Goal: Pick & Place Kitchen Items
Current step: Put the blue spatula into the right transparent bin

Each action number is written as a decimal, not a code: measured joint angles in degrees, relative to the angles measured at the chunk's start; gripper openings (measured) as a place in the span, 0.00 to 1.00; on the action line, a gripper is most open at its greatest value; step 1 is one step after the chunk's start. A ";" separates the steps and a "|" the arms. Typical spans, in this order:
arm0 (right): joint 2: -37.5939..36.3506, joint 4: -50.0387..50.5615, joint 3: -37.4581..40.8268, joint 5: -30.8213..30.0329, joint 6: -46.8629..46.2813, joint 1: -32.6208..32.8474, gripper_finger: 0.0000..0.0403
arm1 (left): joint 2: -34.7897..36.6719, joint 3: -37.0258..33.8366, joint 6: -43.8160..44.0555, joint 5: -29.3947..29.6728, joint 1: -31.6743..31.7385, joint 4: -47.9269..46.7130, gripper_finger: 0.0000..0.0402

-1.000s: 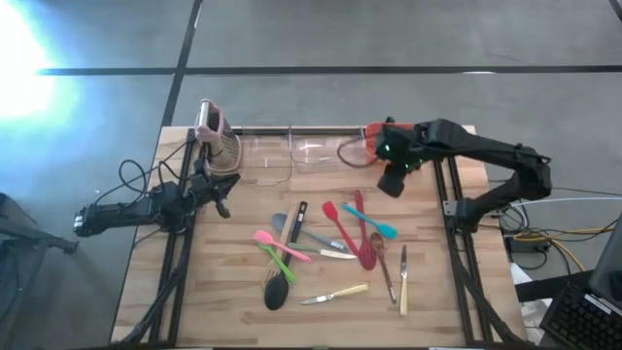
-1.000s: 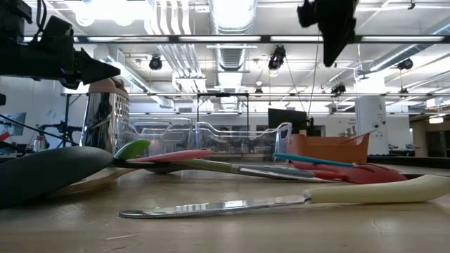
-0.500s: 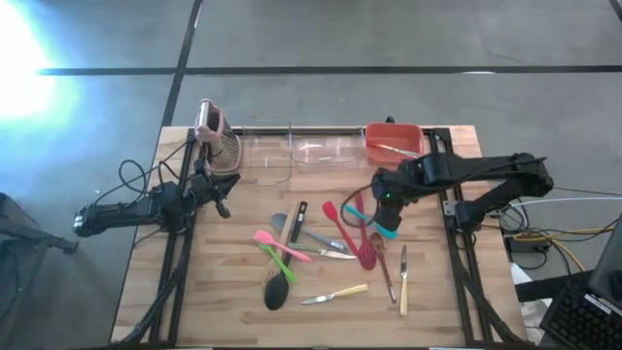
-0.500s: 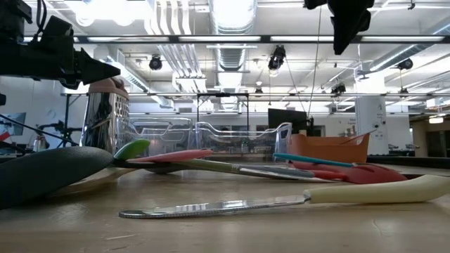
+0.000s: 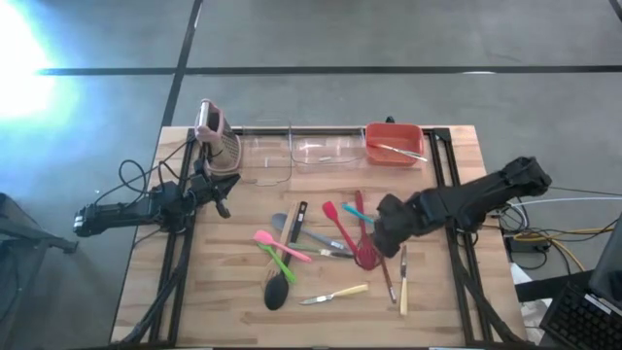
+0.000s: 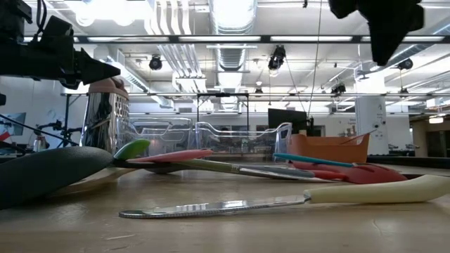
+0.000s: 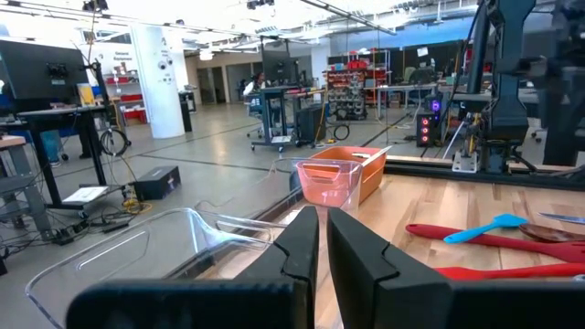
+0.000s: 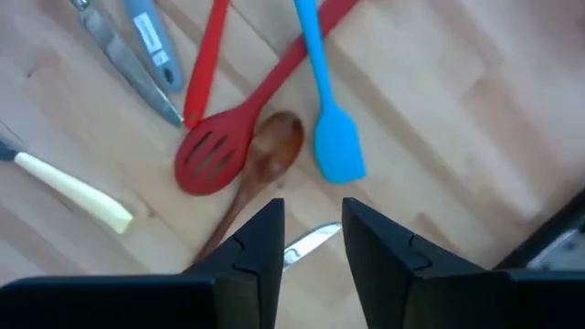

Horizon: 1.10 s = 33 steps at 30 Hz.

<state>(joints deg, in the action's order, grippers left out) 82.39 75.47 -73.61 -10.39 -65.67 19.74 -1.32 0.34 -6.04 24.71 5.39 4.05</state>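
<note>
Right gripper (image 8: 311,239): fingers parted, empty, above the utensil cluster at the table's (image 5: 233,311) middle-right. Directly beyond it: wooden spoon (image 8: 265,160), red slotted spoon (image 8: 215,155), blue spatula (image 8: 334,137), pale-handled knife (image 8: 73,187). Left gripper (image 7: 322,265): fingers closed, empty, parked at the left edge near the clear bin (image 7: 137,251).

Matt wooden table (image 5: 233,282), glossy clear plastic bins (image 5: 292,151)
</note>
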 joint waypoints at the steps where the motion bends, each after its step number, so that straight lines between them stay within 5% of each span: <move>1: 0.02 -0.95 0.71 -0.04 -1.39 1.06 0.27 | -0.02 0.00 0.02 -0.02 -0.02 0.00 0.08; 9: 0.20 -12.89 7.79 -6.63 3.59 2.96 0.30 | -0.02 0.00 0.02 -0.02 0.00 0.00 0.08; 33: 0.20 -31.27 22.69 -6.22 21.94 -7.43 0.39 | -0.01 0.00 0.02 -0.01 0.00 0.00 0.08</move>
<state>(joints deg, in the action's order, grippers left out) 82.59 44.21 -50.92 -16.61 -43.72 12.31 -1.33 0.34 -6.02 24.70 5.39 4.05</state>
